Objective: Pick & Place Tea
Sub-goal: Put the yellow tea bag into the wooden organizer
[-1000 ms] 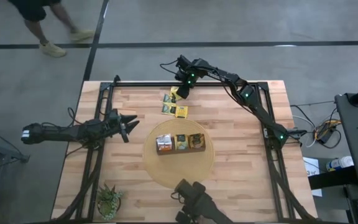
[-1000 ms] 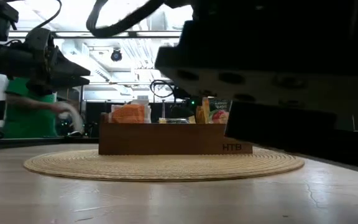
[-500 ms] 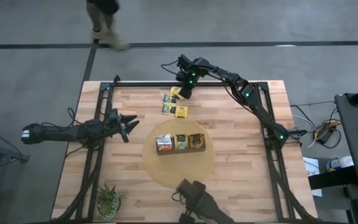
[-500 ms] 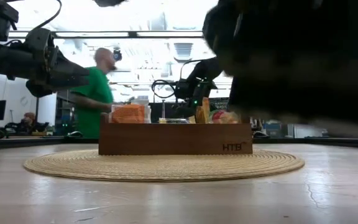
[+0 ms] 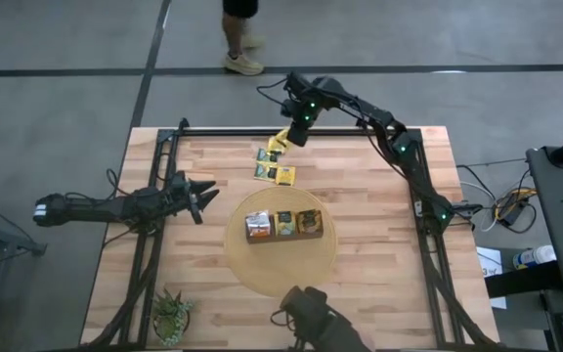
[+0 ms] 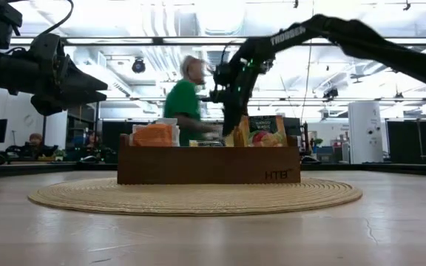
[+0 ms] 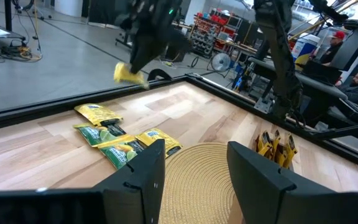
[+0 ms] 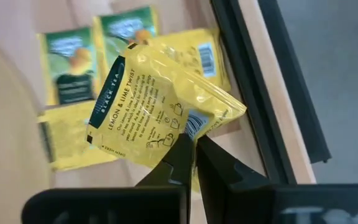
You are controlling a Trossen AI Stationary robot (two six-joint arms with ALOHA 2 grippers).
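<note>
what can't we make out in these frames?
- High view: print on the loose sachets too small to read.
- Low view: loose sachets hidden behind the brown box; person blurred.
- Left wrist view: right end effector and its held yellow sachet motion-blurred.
- Right wrist view: box out of frame.

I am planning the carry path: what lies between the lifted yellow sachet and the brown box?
In the high view, the loose sachets lie on the wood between the yellow sachet in the right gripper and the brown box.
</note>
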